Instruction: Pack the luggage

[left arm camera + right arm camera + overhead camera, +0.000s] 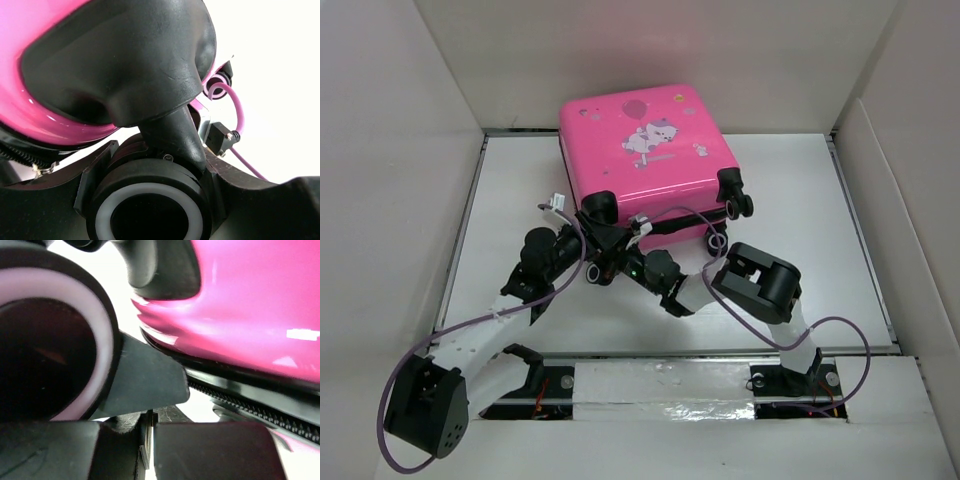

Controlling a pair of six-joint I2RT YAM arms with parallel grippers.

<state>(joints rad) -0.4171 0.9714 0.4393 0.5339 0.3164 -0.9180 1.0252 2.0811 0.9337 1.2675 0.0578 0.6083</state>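
The bright-pink luggage point(645, 150) lies closed and flat at the back of the table, its cartoon print facing up. My left gripper point(616, 232) is at the case's near-left corner. In the left wrist view its fingers point(50, 200) press on both sides of a black wheel point(150, 175) with a white ring, under the pink shell point(20, 75). My right gripper point(620, 250) sits just beside it at the same corner. Its jaws point(150, 435) are shut, below the black zipper trim point(250, 407), with another wheel point(55, 340) to the left.
White walls point(390, 200) box in the table on the left, back and right. More black wheels point(735, 195) stick out at the case's near-right corner. Purple cables point(840, 330) loop off both arms. White tabletop point(820, 250) lies right of the case.
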